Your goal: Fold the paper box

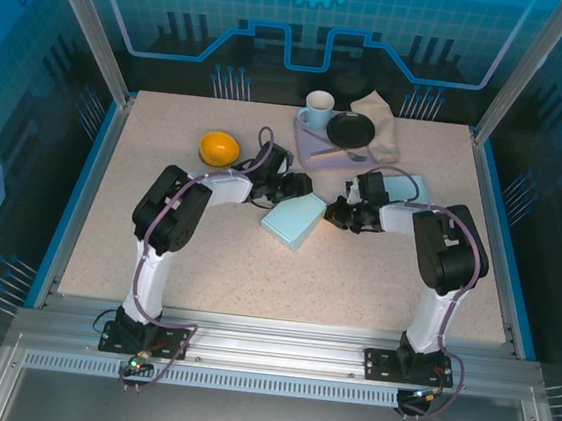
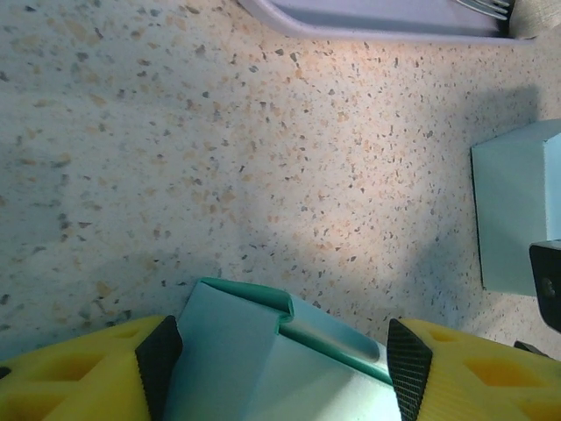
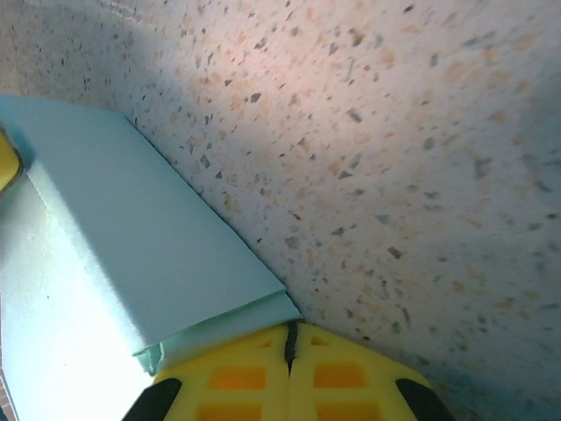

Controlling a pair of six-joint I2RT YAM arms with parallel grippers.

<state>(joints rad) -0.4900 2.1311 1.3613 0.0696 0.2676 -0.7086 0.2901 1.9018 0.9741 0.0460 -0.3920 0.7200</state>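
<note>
Right now the box (image 1: 295, 220) lies mid-table (image 1: 374, 281), between the two arms and at a slant to them.

The L gripper (image 2: 283, 355) straddles one end. Its jaws stand fairly wide and the black pads (image 2: 158, 360) sit on either side of the box. The card fills the gap btwn them, so we read this as a grip across the box's width, not a hover. A flap (image 2: 263, 307) at that end is bent over, w/ darker green showing along its edge. It doesn't look fully tucked.

The R gripper (image 3: 289, 351) is fully closed and has hold of nothing. Its joined tips sit just beside the box's lower edge, prob. touching it, though we can't tell for sure. A 2nd blue piece (image 2: 517, 210) lies apart by the R arm.

On handling, it looks like thin card, so we judge it v. light and hollow, and stiff only along creases and corners. The flat walls should buckle if squeezed hard. The surface seems smooth, so it'll likely skid on the table if pushed w/o a brace.

The best hold is near a creased corner or end wall, w/ light pressure, not mid-panel. We'd keep the L grip as the anchor and use the R closed tips as a blunt pusher on a flap, pushing along the fold line so the card bends at the crease and doesn't crumple.
</note>
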